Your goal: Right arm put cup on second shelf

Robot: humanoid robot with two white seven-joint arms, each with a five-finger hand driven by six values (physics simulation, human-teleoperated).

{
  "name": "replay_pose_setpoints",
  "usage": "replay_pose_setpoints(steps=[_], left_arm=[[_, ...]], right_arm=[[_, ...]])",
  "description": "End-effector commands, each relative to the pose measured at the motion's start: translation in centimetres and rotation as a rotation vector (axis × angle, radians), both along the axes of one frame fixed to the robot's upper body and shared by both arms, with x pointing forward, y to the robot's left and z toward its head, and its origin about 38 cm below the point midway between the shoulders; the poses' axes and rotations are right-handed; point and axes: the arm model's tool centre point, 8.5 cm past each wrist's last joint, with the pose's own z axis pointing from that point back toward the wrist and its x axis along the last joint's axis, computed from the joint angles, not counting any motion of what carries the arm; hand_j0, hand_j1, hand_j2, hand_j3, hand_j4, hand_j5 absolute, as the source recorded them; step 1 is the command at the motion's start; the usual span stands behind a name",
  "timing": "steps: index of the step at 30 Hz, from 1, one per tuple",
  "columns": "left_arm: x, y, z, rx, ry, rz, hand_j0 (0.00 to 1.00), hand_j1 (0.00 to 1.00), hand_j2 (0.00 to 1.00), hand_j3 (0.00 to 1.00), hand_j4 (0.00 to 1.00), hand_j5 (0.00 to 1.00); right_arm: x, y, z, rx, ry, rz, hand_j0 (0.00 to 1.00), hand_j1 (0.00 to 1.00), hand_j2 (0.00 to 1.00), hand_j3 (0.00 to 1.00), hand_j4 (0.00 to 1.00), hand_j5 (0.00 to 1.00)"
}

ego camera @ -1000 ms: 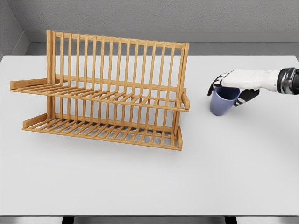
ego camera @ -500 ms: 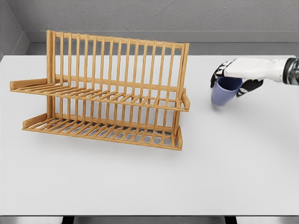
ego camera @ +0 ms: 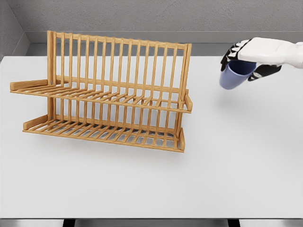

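While the right robot hand [ego camera: 250,60] clasps the tilted blue cup [ego camera: 234,75] above the worktop's [ego camera: 227,165] far right corner, carrying leftward to the rack's [ego camera: 109,94] upper shelf [ego camera: 94,94] seemingly comes next.

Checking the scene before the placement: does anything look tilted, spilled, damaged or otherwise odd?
Only the blue cup stands out: the right robot hand holds it clear of the white table, tipped off upright, to the right of the wooden two-tier dish rack. No spill shows. The rack stands upright and looks undamaged.
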Motion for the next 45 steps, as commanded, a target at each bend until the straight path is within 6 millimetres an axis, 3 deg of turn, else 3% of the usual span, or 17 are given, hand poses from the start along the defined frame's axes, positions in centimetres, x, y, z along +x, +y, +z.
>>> replay_pose_setpoints(steps=[1,7,13,16,21,30,45], left_arm=[[0.0,0.0,0.0,0.000,0.000,0.000,1.00,1.00,1.00,1.00,1.00,1.00],[0.0,0.0,0.0,0.000,0.000,0.000,1.00,1.00,1.00,1.00,1.00,1.00],[0.0,0.0,0.0,0.000,0.000,0.000,1.00,1.00,1.00,1.00,1.00,1.00],[0.0,0.0,0.0,0.000,0.000,0.000,1.00,1.00,1.00,1.00,1.00,1.00],[0.0,0.0,0.0,0.000,0.000,-0.001,1.00,1.00,1.00,1.00,1.00,1.00],[0.0,0.0,0.0,0.000,0.000,0.000,1.00,1.00,1.00,1.00,1.00,1.00],[0.0,0.0,0.0,0.000,0.000,0.000,1.00,1.00,1.00,1.00,1.00,1.00]], right_arm=[[-0.3,-0.2,1.0,0.005,-0.024,-0.002,0.65,0.65,0.65,0.65,0.65,0.65],[-1.5,0.6,3.4,0.006,-0.091,0.040,0.64,0.64,0.64,0.64,0.64,0.64],[-2.4,0.0,5.1,-0.004,-0.136,0.044,0.64,0.64,0.64,0.64,0.64,0.64],[-3.7,1.2,5.6,-0.022,-0.157,0.091,0.64,0.64,0.64,0.64,0.64,0.64],[-5.5,3.7,5.5,-0.034,-0.174,0.185,0.64,0.64,0.64,0.64,0.64,0.64],[-5.8,4.4,5.3,-0.032,-0.177,0.240,0.65,0.65,0.65,0.65,0.65,0.65],[-5.5,7.4,4.1,0.020,-0.158,0.305,0.66,0.66,0.66,0.66,0.66,0.66]])
